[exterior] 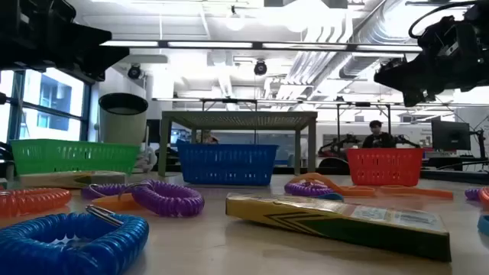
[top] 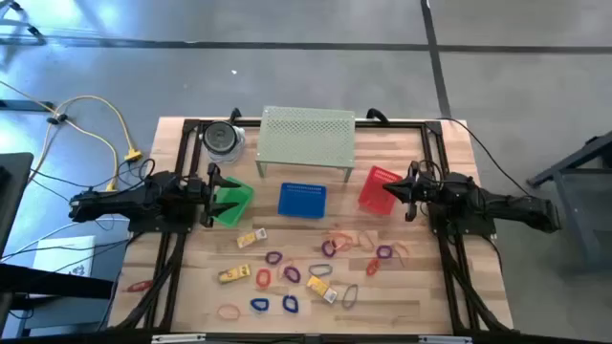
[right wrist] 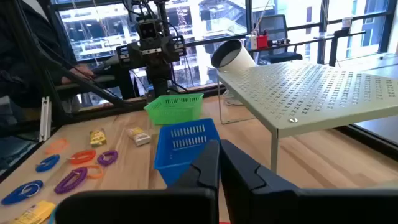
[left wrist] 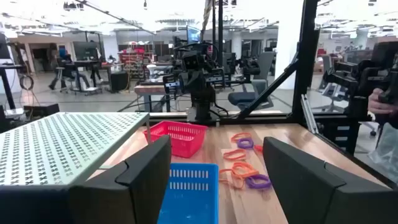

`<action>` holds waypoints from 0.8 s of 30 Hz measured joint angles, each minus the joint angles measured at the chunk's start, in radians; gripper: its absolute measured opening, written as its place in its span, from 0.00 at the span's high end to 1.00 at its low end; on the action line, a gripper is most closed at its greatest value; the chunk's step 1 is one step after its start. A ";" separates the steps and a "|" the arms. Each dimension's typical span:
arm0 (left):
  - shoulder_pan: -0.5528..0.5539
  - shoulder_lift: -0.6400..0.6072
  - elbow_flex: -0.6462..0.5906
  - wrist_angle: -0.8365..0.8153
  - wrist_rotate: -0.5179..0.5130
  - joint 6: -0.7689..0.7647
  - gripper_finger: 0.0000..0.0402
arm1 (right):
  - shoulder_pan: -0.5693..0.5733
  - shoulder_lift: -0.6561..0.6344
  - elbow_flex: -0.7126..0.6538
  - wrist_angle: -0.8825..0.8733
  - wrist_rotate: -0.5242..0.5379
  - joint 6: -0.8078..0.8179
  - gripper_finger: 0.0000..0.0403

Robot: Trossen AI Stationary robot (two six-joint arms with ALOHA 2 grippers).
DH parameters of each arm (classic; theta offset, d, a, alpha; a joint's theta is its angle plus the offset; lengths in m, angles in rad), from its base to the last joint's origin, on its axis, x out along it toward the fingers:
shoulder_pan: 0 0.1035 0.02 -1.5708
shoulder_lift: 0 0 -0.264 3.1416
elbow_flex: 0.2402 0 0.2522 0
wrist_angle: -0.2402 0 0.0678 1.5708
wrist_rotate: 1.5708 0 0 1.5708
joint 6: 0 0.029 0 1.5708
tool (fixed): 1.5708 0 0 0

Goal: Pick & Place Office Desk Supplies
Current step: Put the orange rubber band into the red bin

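The office desk supplies lie loose on the near half of the wooden table [top: 430, 287]: orange band loops [top: 342, 239], purple loops [top: 274, 258], blue loops [top: 290, 304] and small yellow blocks [top: 233, 275]. Up close they show as a blue coil [exterior: 72, 241], a purple coil [exterior: 164, 197] and a yellow box [exterior: 344, 221]. My left gripper [top: 212, 186] hovers open over the green basket [top: 232, 203], with nothing between its fingers [left wrist: 149, 174]. My right gripper [top: 390, 188] hovers shut over the red basket [top: 378, 188], its closed fingers [right wrist: 219, 165] empty.
A blue basket [top: 302, 200] stands between the green and red ones. Behind it is a pale perforated shelf on legs [top: 308, 139], with a round container [top: 223, 139] to its left. A black frame [top: 172, 248] runs along the table's sides. One red loop [top: 139, 285] lies outside the left rail.
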 joint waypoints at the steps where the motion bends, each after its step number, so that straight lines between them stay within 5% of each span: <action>1: 0.000 0.000 0.000 0.000 0.000 -0.008 0.39 | 0.000 0.000 0.000 0.000 0.000 -0.004 1.00; 14: 0.000 0.000 0.000 -0.004 0.000 -0.076 0.39 | 0.000 0.000 0.005 0.046 -0.082 -0.031 1.00; 24: 0.000 0.000 0.000 -0.004 0.001 -0.155 0.39 | 0.027 0.052 0.286 -0.094 -0.181 -0.094 1.00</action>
